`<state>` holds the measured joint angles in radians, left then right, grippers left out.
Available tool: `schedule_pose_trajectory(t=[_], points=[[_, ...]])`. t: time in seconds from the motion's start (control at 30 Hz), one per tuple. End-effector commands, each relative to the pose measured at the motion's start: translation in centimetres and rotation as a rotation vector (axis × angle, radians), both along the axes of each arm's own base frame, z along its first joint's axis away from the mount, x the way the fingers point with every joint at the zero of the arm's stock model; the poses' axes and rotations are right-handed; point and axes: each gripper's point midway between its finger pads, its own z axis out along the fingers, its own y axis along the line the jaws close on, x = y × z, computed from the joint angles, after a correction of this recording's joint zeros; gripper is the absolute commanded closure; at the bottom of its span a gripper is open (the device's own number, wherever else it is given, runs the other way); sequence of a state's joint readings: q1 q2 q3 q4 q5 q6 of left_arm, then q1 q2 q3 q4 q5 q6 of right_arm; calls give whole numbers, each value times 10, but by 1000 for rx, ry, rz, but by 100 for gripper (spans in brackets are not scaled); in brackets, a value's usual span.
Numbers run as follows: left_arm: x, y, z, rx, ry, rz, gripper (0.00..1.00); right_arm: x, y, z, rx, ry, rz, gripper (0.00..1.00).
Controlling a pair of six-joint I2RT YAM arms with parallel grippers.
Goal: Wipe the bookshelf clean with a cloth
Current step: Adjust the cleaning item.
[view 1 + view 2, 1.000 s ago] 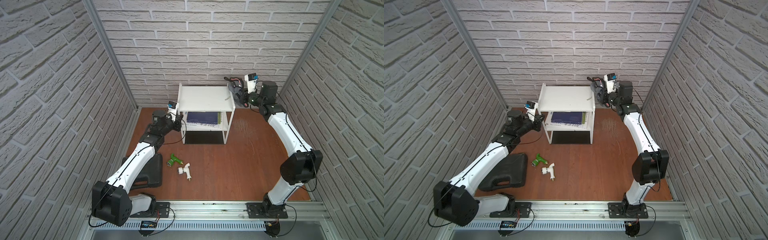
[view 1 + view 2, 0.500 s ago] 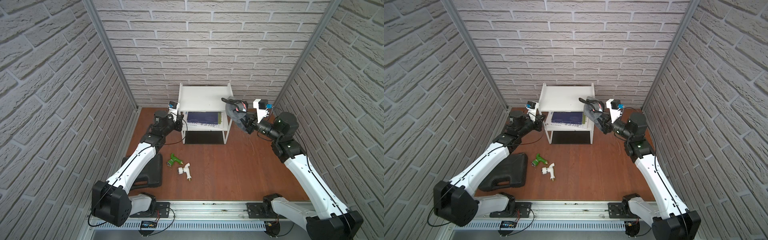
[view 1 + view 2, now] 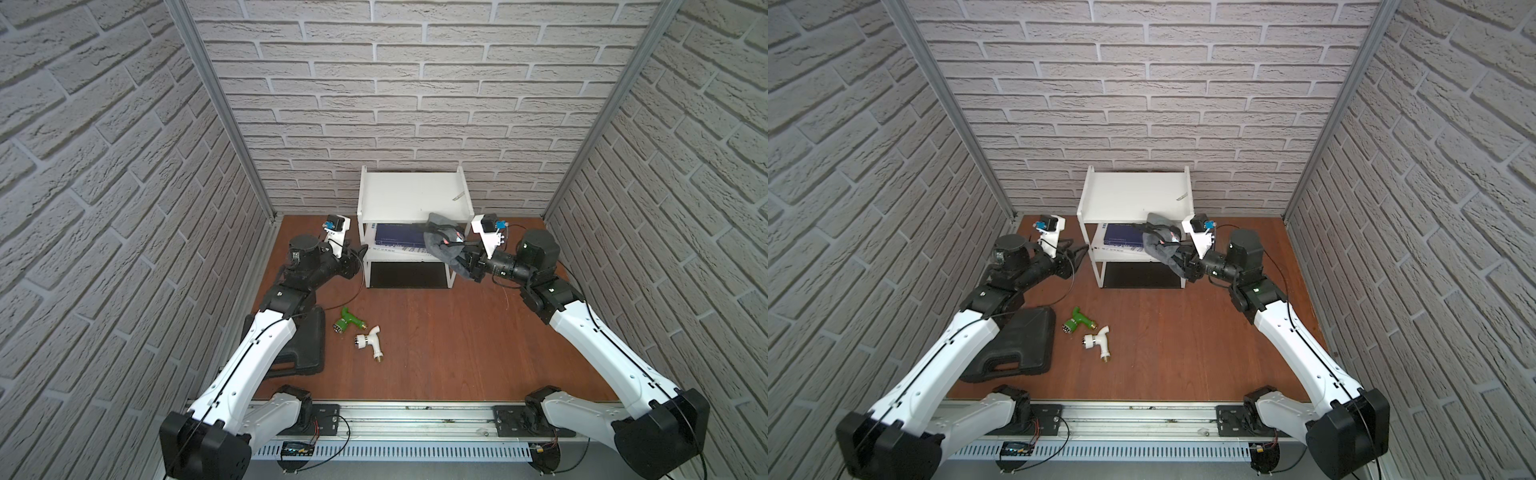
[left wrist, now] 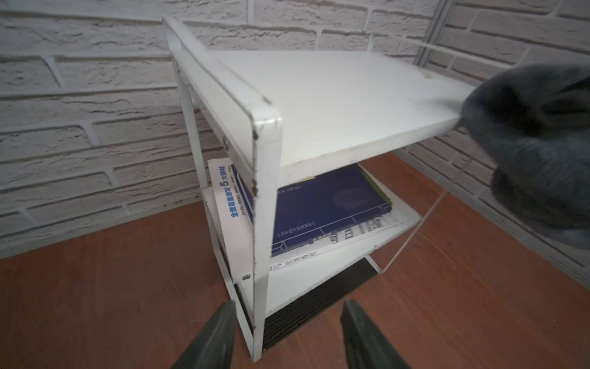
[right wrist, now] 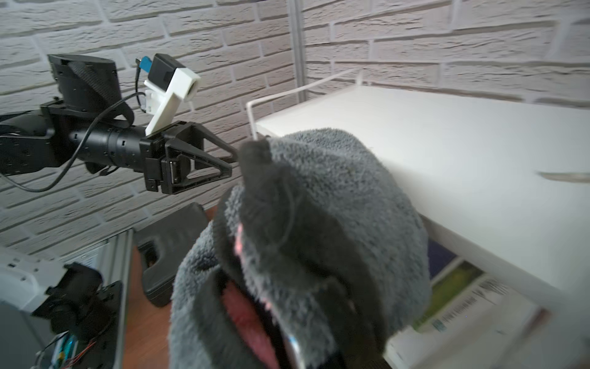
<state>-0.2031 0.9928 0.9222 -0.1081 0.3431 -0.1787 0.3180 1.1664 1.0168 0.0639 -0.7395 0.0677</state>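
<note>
White bookshelf with flat tiers stands at centre against the back wall in both top views; the fluffy grey cloth, pink inside, bunches at its front right corner. Only the left wrist view shows chipped paint on a corner post. Left gripper stands open, empty, near that post; right gripper clamps the cloth

Both top views looked steeply down on the whole scene; both wrist views closely shared the bookshelf
</note>
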Motion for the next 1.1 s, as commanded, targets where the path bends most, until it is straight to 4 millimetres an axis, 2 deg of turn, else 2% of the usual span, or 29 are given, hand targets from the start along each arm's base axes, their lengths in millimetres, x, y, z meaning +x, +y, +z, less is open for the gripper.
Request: schedule_pose_trajectory(t=[0.0,0.1,0.17,0.27,0.37,0.57,0.77,0.83,0.9,1.0,1.07], points=[[-43,-22,18,-67,-117,-182,29,-34,34,36,75,-120,247,97],[-77,-48,38,-217,-224,-366,20,-38,54,51,140,-138,313,97],[-88,-63,46,-250,-242,-446,17,-36,72,63,193,-94,359,97],[-81,-79,45,-222,-221,-437,15,-34,94,75,232,-14,402,97],[-71,-90,61,-246,-284,-448,14,-29,108,73,239,56,414,97],[-57,-108,79,-375,-356,-528,15,-40,111,76,239,74,453,97],[-54,-117,86,-379,-359,-585,39,-39,110,69,208,85,433,97],[-58,-116,87,-374,-379,-601,43,-34,110,65,194,100,409,97],[-66,-113,88,-373,-410,-616,42,-29,109,61,179,117,374,97],[-76,-106,87,-357,-442,-612,31,-21,108,57,166,133,326,97],[-80,-105,88,-339,-452,-612,30,-20,109,56,165,137,328,97]])
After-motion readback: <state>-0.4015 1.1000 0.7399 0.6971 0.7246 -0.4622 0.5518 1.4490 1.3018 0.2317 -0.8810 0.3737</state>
